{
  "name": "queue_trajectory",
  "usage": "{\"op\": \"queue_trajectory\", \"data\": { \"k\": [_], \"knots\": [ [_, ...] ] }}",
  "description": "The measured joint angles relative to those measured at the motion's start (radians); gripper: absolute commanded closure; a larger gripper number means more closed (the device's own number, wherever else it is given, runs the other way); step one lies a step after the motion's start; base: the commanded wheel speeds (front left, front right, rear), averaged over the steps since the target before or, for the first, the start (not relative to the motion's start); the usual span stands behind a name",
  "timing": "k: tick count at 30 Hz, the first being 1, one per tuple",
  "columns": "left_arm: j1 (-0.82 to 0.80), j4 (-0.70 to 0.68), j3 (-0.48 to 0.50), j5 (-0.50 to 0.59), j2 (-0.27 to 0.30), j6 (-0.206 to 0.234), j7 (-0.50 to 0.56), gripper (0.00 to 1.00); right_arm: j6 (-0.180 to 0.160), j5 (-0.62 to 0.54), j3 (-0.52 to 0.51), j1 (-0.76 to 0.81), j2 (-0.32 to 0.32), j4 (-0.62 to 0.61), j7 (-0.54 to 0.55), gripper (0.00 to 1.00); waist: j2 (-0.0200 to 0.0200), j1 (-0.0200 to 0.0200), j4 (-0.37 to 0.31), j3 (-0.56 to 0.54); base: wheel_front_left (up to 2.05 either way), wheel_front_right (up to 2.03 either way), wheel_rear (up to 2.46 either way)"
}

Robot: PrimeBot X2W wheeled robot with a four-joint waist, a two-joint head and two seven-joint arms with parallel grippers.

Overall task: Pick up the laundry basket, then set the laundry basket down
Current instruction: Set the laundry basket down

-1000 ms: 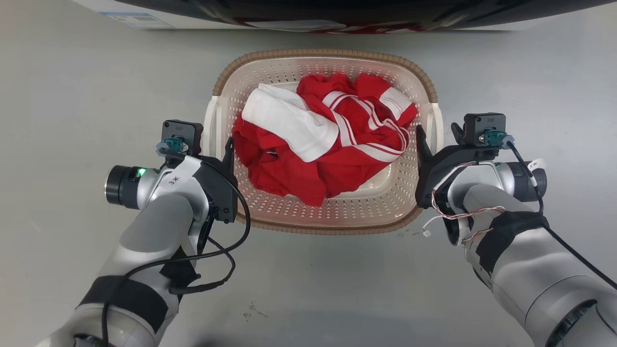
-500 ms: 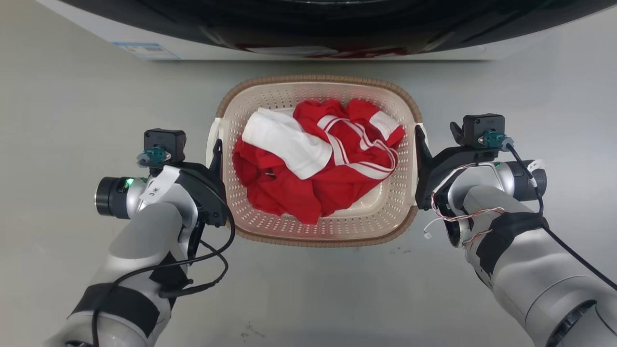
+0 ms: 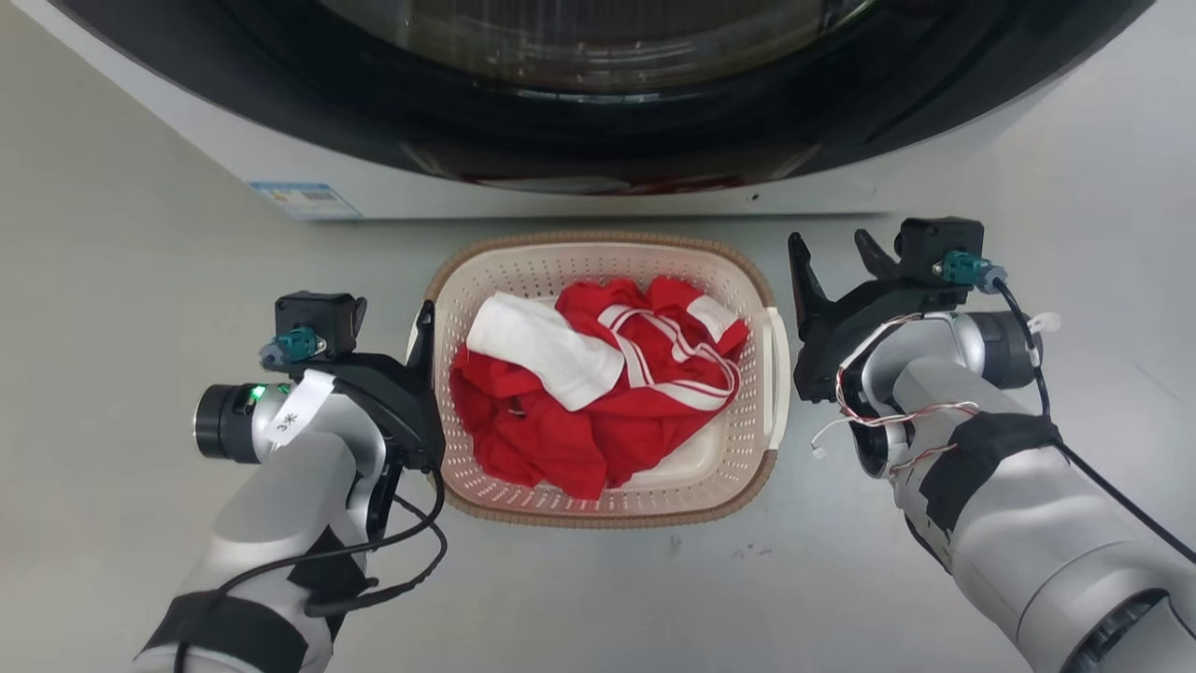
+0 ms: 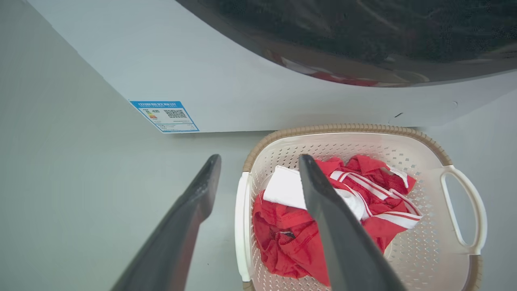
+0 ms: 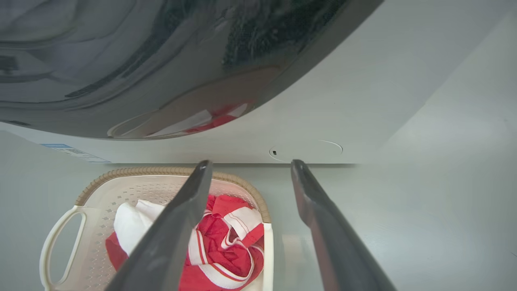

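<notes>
The laundry basket (image 3: 598,241), cream with a brown woven rim, stands on the grey floor just before the washer, holding red and white clothes (image 3: 598,430). My left gripper (image 3: 402,322) hangs open over the basket's left side. In the left wrist view its fingers (image 4: 323,218) straddle the white left handle (image 4: 242,226) from above, gripping nothing. My right gripper (image 3: 827,243) is open and sits apart from the basket, just right of the right handle (image 3: 775,374). From the right wrist the spread right gripper (image 5: 250,162) looks toward the washer.
The white washer (image 3: 561,192) with its dark round door (image 3: 598,84) fills the back, close behind the basket. A blue label (image 3: 304,199) marks its lower left front. Bare grey floor (image 3: 598,598) spreads to both sides and toward me.
The head camera has risen, so the basket looks smaller and lower in the picture. My right gripper has left the right handle and moved up. My left gripper stays by the left handle.
</notes>
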Motion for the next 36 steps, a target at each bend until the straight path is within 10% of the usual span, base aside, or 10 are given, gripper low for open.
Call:
{"op": "queue_trajectory", "data": {
  "k": [36],
  "knots": [
    [0.682, -0.626, 0.277, 0.197, 0.123, 0.131, 0.000, 0.00, -0.044, -0.244, -0.303, 0.605, -0.091, -0.523, 0.000, 0.00, -0.0001, -0.0001, -0.062, -0.457, 0.00, 0.00, 0.00]
  ]
}}
